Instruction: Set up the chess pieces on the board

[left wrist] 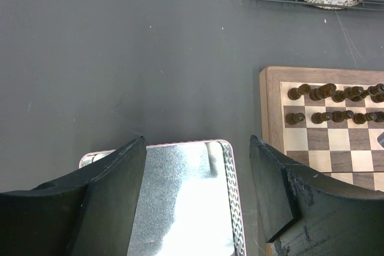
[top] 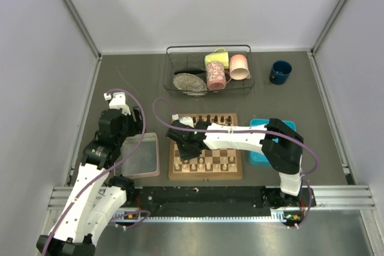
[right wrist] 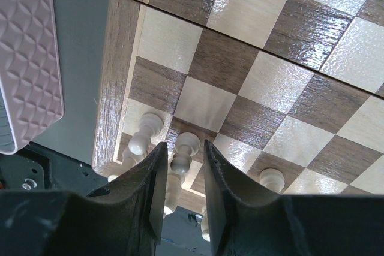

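Note:
The board [top: 206,175] lies at the table's middle front. Dark pieces [top: 207,119] fill its two far rows and also show in the left wrist view [left wrist: 327,92]. Cream pieces [top: 210,163] stand along the near rows. My right gripper [top: 183,142] [right wrist: 184,145] is over the board's near left corner. Its jaws stand narrowly apart around an upright cream pawn [right wrist: 181,161], with a small gap showing beside it. More cream pieces [right wrist: 144,133] stand close by. My left gripper [left wrist: 198,166] is open and empty above the clear pinkish tray [left wrist: 180,208].
The pinkish tray [top: 139,155] lies left of the board, and a blue tray [top: 259,157] lies right of it under the right arm. A wire rack [top: 208,70] with mugs and a plate stands at the back. A dark blue mug [top: 280,72] stands at the back right.

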You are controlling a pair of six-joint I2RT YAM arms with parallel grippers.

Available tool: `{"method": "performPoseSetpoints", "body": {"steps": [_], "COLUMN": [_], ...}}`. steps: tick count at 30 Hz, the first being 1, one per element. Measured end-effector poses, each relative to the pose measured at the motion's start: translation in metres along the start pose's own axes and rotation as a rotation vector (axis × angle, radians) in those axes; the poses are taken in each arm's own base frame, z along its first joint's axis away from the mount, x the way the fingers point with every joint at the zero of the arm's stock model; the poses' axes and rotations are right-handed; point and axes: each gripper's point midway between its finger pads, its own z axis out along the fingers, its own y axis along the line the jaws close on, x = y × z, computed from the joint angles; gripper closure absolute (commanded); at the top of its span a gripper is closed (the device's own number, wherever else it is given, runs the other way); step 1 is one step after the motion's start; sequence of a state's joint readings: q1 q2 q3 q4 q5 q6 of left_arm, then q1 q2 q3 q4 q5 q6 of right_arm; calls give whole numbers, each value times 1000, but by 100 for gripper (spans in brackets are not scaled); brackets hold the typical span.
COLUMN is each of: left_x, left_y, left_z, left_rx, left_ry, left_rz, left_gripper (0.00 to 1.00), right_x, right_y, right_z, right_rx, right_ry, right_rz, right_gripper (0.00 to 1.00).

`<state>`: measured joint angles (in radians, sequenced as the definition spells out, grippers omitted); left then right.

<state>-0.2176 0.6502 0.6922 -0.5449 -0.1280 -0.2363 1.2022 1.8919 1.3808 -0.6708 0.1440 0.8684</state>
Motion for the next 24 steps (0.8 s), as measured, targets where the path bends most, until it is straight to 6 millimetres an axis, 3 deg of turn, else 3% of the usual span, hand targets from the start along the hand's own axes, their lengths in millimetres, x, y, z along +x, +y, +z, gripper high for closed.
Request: {"method": "performPoseSetpoints", "body": {"steps": [8, 12, 15, 19, 23, 24], "left_x": [0, 0, 0, 0, 0, 0], "left_y": [0, 0, 0, 0, 0, 0], "left_z": [0, 0, 0, 0, 0, 0], "left_rx": [0, 0, 0, 0, 1, 1], "left_ry": [0, 0, 0, 0, 0, -1], "left_rz": [0, 0, 0, 0, 0, 0], "left_gripper": [26, 26, 26, 26, 26, 26], "right_x": [-10, -32, -56, -84, -92, -88], "right_y": [-1, -8, -25, -73, -169, -206], "right_z": [-12, -40, -70, -103, -124, -128], "right_rx": [-15, -54, -78, -56, 62, 121], "right_ry": [-22, -87, -163, -263, -338, -348], "right_rz": [16, 59, 110, 206, 397, 471], "right_gripper": [69, 68, 66, 66, 64, 64]}}
